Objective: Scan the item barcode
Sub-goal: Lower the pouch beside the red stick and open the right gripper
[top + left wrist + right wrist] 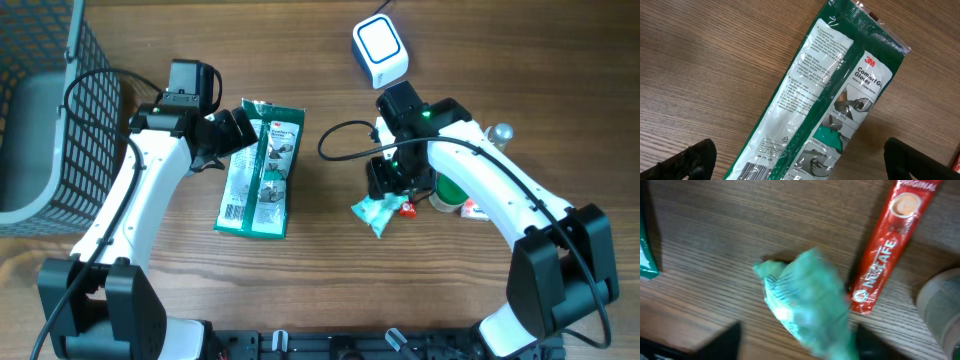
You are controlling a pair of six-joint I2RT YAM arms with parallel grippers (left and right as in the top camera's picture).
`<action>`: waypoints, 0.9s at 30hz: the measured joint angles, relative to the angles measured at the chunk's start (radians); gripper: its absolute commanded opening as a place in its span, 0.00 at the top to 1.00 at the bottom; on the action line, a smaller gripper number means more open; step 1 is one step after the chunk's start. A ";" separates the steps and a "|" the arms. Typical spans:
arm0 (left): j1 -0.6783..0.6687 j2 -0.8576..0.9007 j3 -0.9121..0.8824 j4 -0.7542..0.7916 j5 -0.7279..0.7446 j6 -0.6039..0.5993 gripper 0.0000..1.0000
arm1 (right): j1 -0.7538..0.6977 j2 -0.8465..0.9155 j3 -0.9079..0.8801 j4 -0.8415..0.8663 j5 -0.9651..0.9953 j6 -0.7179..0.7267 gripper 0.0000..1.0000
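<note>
A: Any scan yet?

B: None, judging by the layout. Seeing the glove packet flat on the table, well apart from the scanner. Printed back up, barcode at the end nearest the arm bases. Needs lifting and turning toward the scanner window, probably.

A: Left side?

B: Hovering the left gripper right over that packet. Jaws spread as wide as possible, one fingertip on each side of the packet, touching nothing. Looks like a line-up for a pick across the narrow width. Slippery film, so watching for a slide on the close.

A: Right side?

B: Opening the right gripper low over a teal sachet, just beside a red coffee stick. Jaws apart, not clamping. Sachet between the fingers, blurred in the wrist view. Can't tell about contact on the far finger.

A: Why there?

B: To let the teal sachet drop there, clear of the scanner's field. Guessing only. Leaves the path to the scanner free for the left arm.
</note>
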 measured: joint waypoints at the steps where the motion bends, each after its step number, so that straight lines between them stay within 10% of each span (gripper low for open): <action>1: 0.000 0.000 0.000 0.000 0.000 0.000 0.00 | 0.000 0.000 0.000 0.003 0.006 0.000 0.18; 7: 0.000 0.000 0.000 0.000 0.000 0.000 0.00 | 0.000 0.000 -0.013 0.095 0.006 0.090 0.29; 17: 0.000 0.000 0.000 0.000 0.000 0.000 0.00 | 0.094 0.002 -0.219 0.566 -0.100 0.468 0.84; 27: 0.000 0.000 0.000 0.000 0.000 0.000 0.00 | 0.106 0.005 -0.286 0.410 -0.008 0.550 0.80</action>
